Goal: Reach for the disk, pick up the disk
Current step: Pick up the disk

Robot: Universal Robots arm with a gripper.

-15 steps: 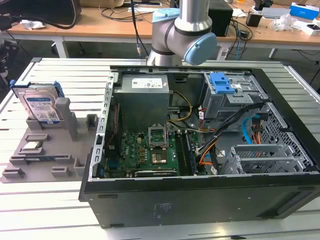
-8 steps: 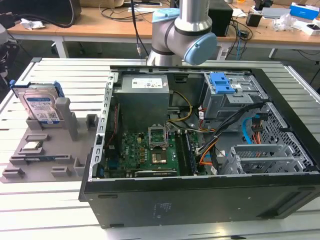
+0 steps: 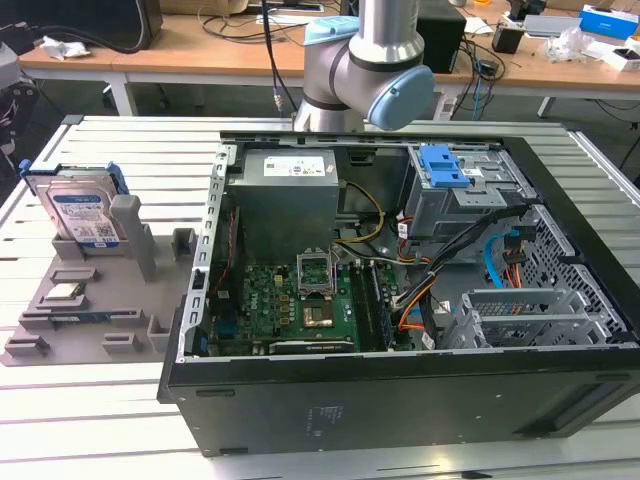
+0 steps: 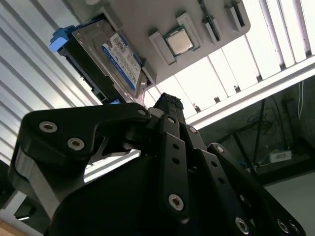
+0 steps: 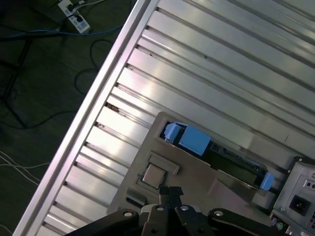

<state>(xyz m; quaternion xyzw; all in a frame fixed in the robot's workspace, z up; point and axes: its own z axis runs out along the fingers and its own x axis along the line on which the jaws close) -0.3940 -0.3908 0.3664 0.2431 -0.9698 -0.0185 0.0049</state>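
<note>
Silver-grey disk (image 3: 82, 213) w/ blue rails stands upright on edge in the grey fixture tray (image 3: 120, 300), at the exterior view's left of the open PC case (image 3: 400, 400). Gripper (image 4: 169, 101) in both wrist views: jaws closed, holding nothing, apart from the disk.

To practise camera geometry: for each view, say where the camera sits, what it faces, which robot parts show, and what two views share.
Exterior view: off the arm, looking down on the computer case, hard drive and arm.
First wrist view: on the arm, past the gripper, at the hard drive's edge.
Second wrist view: likewise, at the hard drive's label.
Both wrist views share the processor chip.
</note>
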